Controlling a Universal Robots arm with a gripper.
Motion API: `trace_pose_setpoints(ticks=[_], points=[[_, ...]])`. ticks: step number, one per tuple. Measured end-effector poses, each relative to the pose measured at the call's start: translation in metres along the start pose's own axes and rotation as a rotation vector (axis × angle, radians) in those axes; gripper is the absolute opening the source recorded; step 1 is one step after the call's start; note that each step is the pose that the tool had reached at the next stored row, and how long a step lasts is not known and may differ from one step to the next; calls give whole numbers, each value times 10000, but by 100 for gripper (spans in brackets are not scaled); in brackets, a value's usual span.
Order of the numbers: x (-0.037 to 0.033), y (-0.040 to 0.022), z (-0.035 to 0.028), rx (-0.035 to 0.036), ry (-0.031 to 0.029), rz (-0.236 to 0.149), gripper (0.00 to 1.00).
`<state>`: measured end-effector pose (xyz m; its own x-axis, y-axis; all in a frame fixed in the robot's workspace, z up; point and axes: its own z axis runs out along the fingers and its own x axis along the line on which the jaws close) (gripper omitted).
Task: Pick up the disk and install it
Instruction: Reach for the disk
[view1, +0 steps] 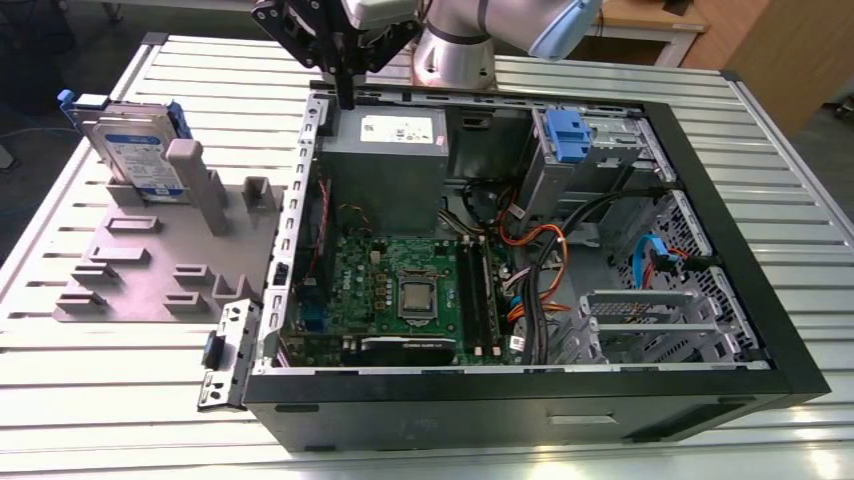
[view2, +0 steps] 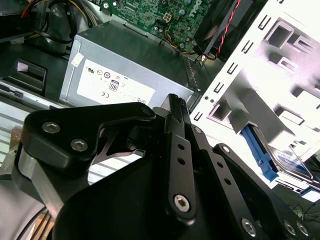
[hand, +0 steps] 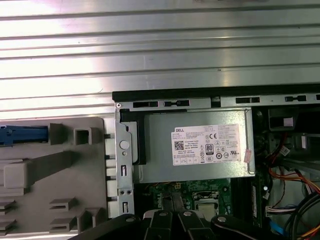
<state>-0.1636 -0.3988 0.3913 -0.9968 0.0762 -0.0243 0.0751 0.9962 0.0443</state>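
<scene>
Tool (view1: 344, 100) hovers over case rim (view1: 507, 97), disk (view1: 138, 155) apart.

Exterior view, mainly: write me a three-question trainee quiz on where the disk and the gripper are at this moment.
1. True or false: the disk already sits inside the computer case.
2. The gripper hangs above: A) the case's rim beside the power supply; B) the disk; C) the motherboard.
3. Fill in: the disk stands upright in the grey ____ on the exterior view's left.
Key: 1 false. 2 A. 3 holder.
</scene>
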Motion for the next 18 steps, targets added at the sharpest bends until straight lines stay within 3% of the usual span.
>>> trace_pose_setpoints(ticks=[18], points=[[67,-5,-1,0,0,0,11]])
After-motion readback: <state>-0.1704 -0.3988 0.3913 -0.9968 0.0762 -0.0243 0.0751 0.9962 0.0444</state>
